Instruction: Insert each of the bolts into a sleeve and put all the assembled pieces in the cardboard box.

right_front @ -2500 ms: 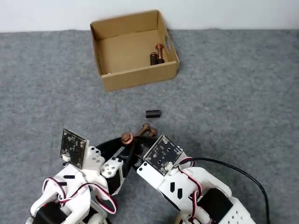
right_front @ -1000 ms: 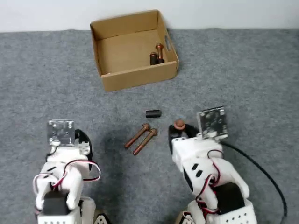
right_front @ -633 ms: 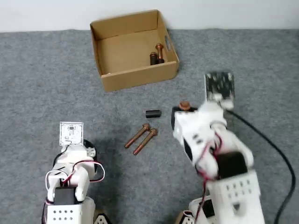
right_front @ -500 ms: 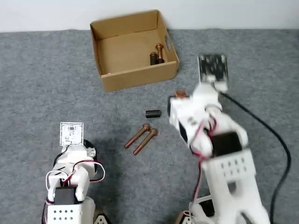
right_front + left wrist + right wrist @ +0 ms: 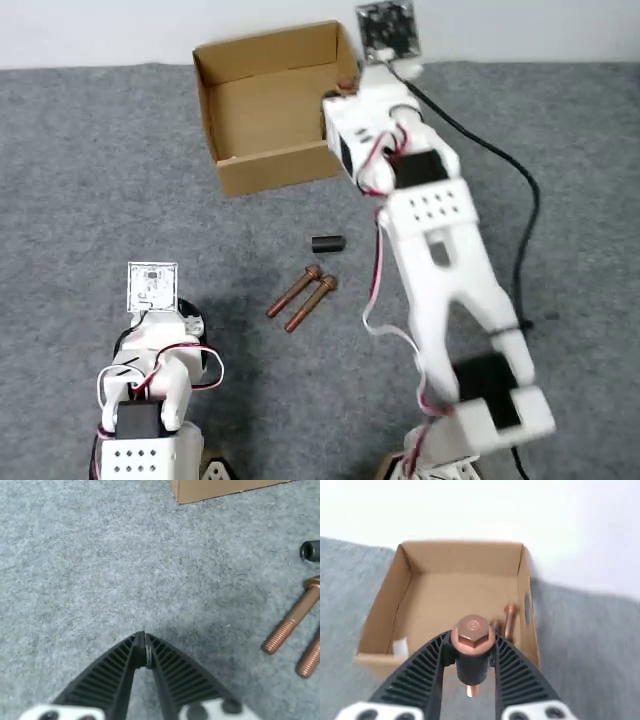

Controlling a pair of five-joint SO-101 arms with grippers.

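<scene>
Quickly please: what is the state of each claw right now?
Left claw: closed, holding nothing.
Right claw: closed on a sleeved bolt.

You have the open brown cardboard box (image 5: 285, 165) at the upper middle of the frame, on the grey felt-like table (image 5: 110, 190). The white right arm (image 5: 432, 240) stretches from the lower right up to the box's right wall. At centre lies a short black cylindrical sleeve (image 5: 328, 243). Just below it, apart from it, two copper-coloured bolts (image 5: 295, 291) lie side by side. The white left arm (image 5: 150, 385) sits folded at lower left.
</scene>
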